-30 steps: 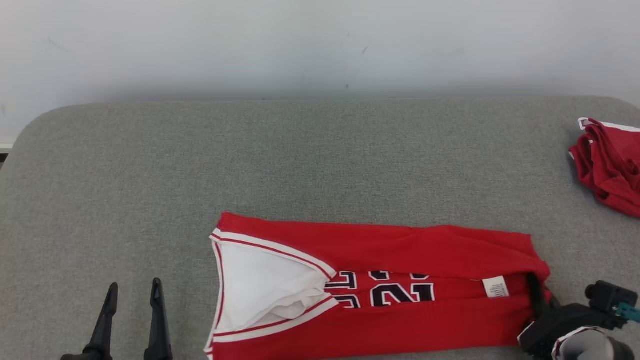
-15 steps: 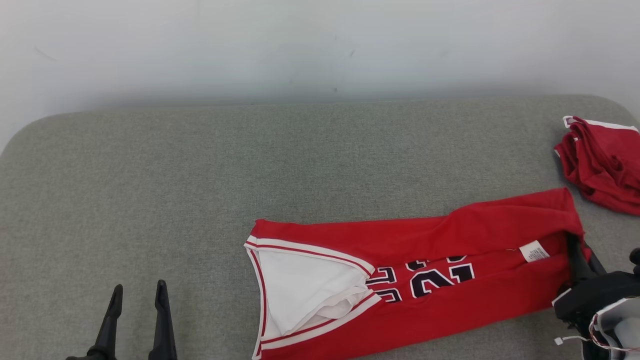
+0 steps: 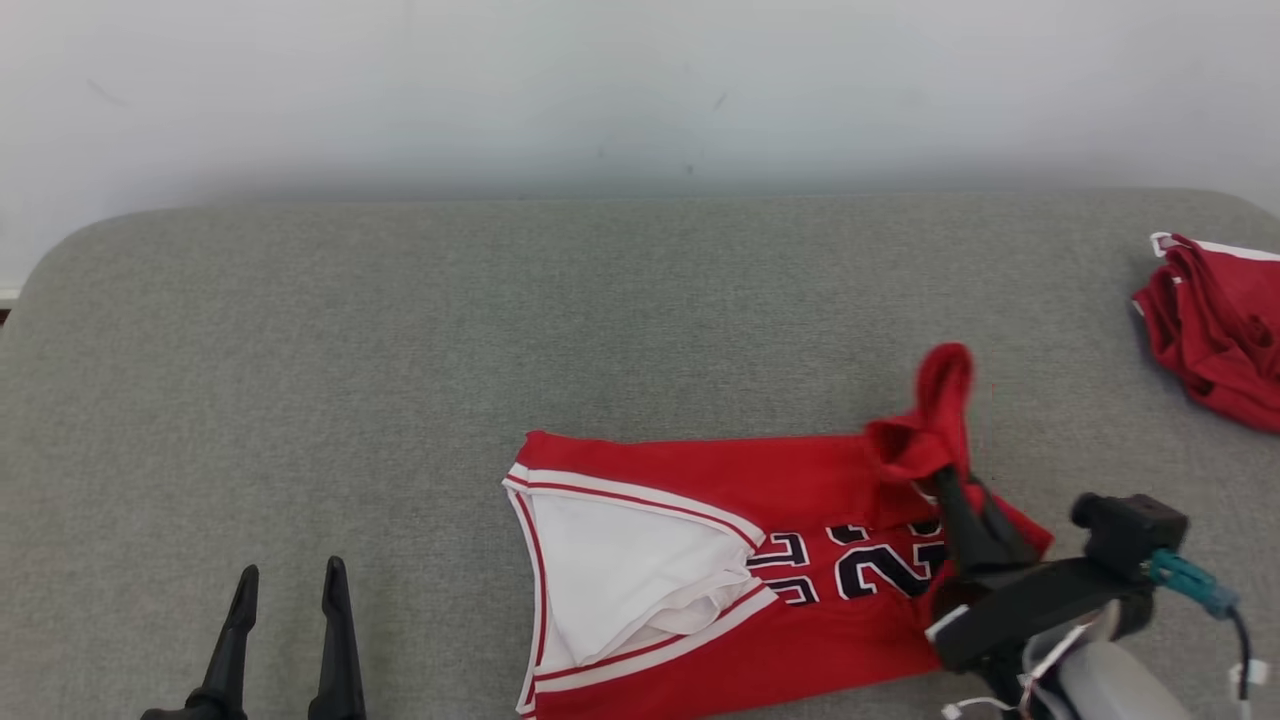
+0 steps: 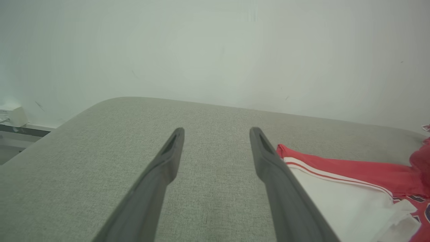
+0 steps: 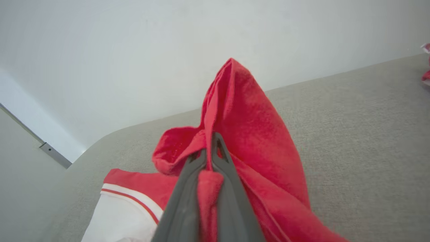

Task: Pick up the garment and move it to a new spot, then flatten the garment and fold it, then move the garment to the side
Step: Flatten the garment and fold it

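Right gripper (image 3: 945, 485) clamped tight on one end of the red jersey (image 3: 720, 470), holding that end up off the cloth below

Grey padded table (image 3: 400, 330) carries the jersey near its front edge, right of centre, laid lengthwise in a long fold with its white-lined opening toward the left; the pinched end stands in a limp peak over the numbers. It looks like light, soft fabric that will droop and drag rather than hold shape, so I judge a doubled hem or a corner the safest hold, since a single thin layer may slip out. A second red bundle (image 3: 1215, 330) sits well apart at the far right. Left gripper (image 3: 290, 580) hangs spread wide and empty at the lower left
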Controlling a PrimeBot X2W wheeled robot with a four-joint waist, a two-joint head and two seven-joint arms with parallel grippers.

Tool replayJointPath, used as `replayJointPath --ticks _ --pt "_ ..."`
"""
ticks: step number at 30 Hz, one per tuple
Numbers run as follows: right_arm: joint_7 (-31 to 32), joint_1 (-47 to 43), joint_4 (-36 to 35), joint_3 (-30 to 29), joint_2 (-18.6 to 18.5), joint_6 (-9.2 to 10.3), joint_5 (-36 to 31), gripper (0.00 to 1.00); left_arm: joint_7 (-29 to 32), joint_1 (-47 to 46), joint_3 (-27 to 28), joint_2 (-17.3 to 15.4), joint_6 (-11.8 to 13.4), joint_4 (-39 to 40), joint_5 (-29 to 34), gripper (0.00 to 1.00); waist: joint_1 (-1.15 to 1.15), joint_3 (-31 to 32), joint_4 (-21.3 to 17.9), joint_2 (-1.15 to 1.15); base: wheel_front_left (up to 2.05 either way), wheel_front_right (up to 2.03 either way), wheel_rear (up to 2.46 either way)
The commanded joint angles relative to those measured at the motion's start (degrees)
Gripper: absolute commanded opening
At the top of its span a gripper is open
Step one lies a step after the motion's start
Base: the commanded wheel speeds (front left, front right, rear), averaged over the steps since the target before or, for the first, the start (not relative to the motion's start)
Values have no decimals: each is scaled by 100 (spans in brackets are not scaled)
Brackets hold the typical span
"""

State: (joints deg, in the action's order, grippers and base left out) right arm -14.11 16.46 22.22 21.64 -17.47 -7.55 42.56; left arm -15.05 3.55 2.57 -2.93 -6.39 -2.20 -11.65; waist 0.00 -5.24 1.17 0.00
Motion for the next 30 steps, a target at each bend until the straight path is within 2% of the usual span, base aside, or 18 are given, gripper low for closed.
replayJointPath --ticks 1,6,14,18,23,28,29,30 --pt "44 -3 -121 76 112 16 -87 0 -16 -32 -23 5 22 24 -35 100 0 -35 94 0 0 0 0" --pt "206 85 -288 332 424 16 -256 0 -16 -111 -105 6 38 24 -49 100 0 -80 319 0 0 0 0" --pt "336 338 -116 885 995 16 -411 0 -16 -191 -266 5 85 -22 -128 100 0 -149 732 0 0 0 0" --pt "341 441 112 1063 1155 16 -464 0 -16 -235 -333 5 108 -37 -167 100 0 -186 872 0 0 0 0" --pt "265 691 731 1273 1394 16 -507 0 -16 -293 -453 5 107 -95 -198 100 0 -236 1081 0 0 0 0" --pt "253 851 1243 1605 1449 15 -322 0 -16 -344 -519 5 133 -148 -236 100 0 -233 1168 0 0 0 0" --pt "206 903 1256 1697 1461 15 -247 47 -16 -344 -529 7 132 -162 -240 100 0 -227 1170 0 0 0 0" --pt "176 937 1294 1785 1459 15 -185 100 -16 -340 -527 4 129 -177 -244 100 0 -218 1159 0 0 0 0"
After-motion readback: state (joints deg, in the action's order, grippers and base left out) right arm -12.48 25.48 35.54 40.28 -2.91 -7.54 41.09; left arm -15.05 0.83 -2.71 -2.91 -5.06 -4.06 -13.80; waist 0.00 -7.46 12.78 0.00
